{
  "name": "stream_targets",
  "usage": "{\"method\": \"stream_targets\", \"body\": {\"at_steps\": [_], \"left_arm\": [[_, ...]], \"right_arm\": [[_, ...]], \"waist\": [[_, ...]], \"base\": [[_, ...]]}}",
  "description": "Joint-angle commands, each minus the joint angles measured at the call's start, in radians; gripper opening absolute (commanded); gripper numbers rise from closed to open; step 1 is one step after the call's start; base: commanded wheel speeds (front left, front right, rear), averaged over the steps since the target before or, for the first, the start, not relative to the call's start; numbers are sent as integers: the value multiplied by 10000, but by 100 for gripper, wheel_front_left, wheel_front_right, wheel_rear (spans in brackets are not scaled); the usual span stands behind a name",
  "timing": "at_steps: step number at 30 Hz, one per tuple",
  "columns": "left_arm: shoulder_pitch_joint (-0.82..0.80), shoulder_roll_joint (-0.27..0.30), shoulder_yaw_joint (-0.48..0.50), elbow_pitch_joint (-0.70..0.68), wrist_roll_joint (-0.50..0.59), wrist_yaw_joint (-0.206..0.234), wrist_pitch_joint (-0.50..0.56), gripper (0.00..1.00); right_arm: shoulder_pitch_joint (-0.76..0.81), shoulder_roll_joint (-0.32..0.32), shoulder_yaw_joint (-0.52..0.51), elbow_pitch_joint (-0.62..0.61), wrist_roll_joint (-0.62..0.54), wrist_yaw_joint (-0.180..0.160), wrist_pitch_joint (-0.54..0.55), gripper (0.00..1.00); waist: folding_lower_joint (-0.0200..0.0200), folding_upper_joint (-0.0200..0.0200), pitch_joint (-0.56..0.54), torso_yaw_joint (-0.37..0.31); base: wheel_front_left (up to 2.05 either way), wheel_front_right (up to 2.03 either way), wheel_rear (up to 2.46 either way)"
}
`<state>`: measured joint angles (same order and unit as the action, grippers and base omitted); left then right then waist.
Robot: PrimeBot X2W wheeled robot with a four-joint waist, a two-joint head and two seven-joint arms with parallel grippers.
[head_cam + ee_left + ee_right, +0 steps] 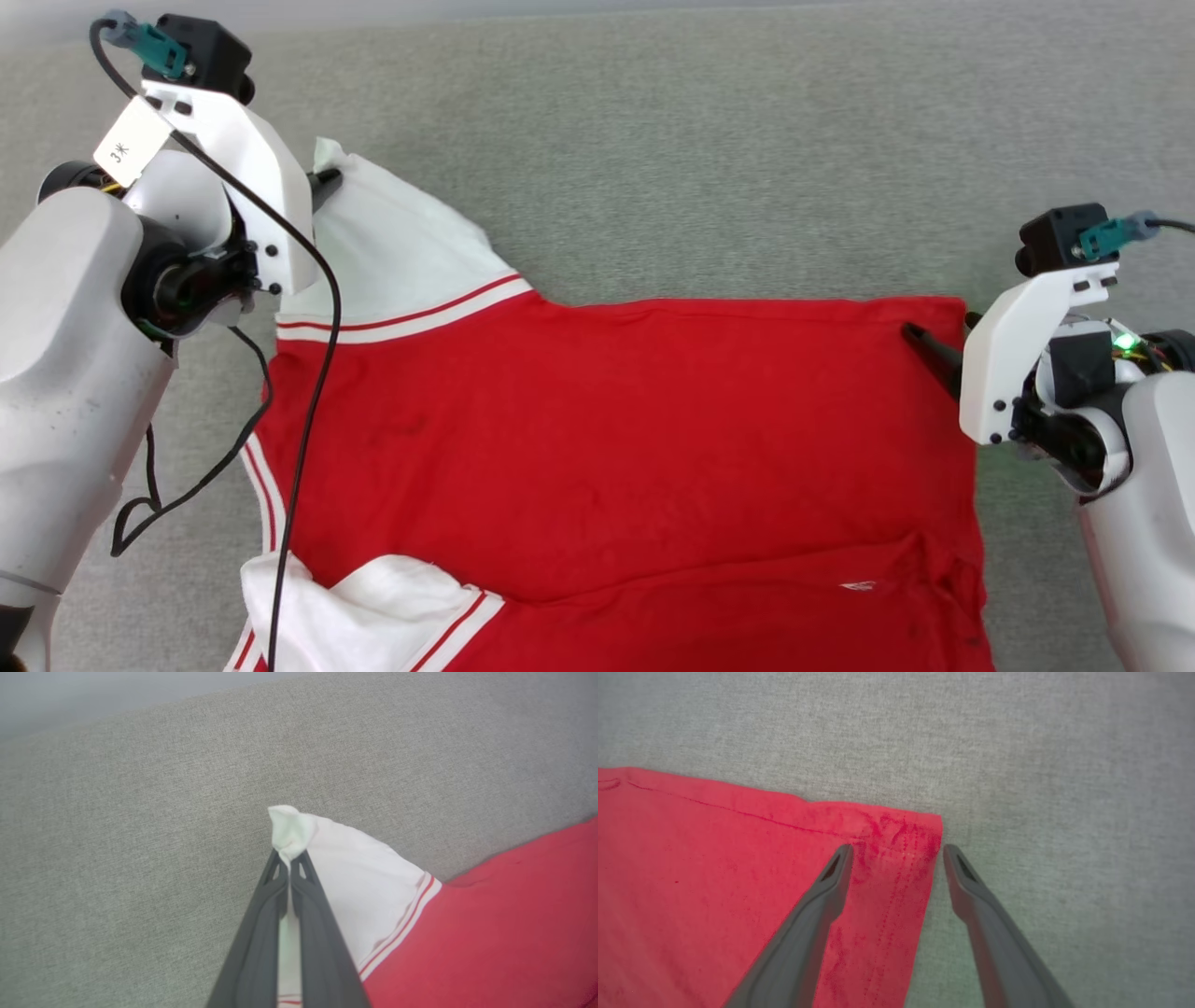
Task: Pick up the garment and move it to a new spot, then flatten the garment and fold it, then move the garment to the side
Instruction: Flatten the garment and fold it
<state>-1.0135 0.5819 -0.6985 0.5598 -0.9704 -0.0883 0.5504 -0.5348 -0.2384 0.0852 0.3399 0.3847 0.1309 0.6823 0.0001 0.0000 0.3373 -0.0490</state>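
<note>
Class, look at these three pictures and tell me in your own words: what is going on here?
A two-armed robot is handling a red shirt spread on a grey fabric surface. Its left gripper is shut on the tip of a white sleeve. Its right gripper is open, one finger over the shirt's hem corner and one beside it, gripping nothing. The shirt lies mostly flat.
</note>
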Motion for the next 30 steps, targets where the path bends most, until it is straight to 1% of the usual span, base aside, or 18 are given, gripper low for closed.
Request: {"method": "stream_targets", "body": {"at_steps": [1,5,8,9,10,11,13,18,21,24,30], "left_arm": [[-135,-63,-12,-87,74,-37,-98,0],[-79,-150,-56,-309,52,-72,-276,0],[58,-228,-61,-338,-23,-87,-375,0],[99,-250,-69,-323,-9,-100,-411,0],[155,-285,-97,-292,-32,-116,-433,0],[197,-329,-119,-274,-53,-133,-467,0],[251,-356,-130,-201,-95,-154,-532,0],[432,-340,-35,-19,-126,-202,-956,0],[698,-298,56,-27,-178,-229,-1361,0],[1198,-244,211,-142,-373,-210,-1788,0],[2753,39,424,-884,-754,21,-2462,0]], "right_arm": [[-225,-99,52,189,-95,-4,137,100],[-551,-231,376,1063,-148,-4,863,100],[-358,-294,629,1818,-74,-4,1938,100],[-267,-292,697,1991,-33,-4,2286,82],[-216,-281,769,2095,38,-4,2538,33],[-186,-267,794,2147,124,-4,2694,1],[-215,-263,742,2187,210,-4,2942,0],[-719,-374,332,1403,337,-6,2232,0],[-741,-500,90,816,329,-4,1728,0],[-297,-538,-142,229,359,-6,1337,0],[1147,-326,-623,-893,334,-6,1169,0]], "waist": [[-1,0,125,207],[-1,0,243,397],[-1,0,269,542],[-1,0,262,570],[-1,0,249,589],[-1,0,227,609],[-1,0,169,631],[-1,0,-166,690],[-1,0,-513,747],[-1,0,-924,822],[-1,0,-1704,979]], "base": [[0,0,0],[0,0,0],[0,0,0],[0,0,0],[0,0,0],[0,0,0],[0,0,0],[0,0,0],[0,0,0],[0,0,0],[0,0,0]]}}
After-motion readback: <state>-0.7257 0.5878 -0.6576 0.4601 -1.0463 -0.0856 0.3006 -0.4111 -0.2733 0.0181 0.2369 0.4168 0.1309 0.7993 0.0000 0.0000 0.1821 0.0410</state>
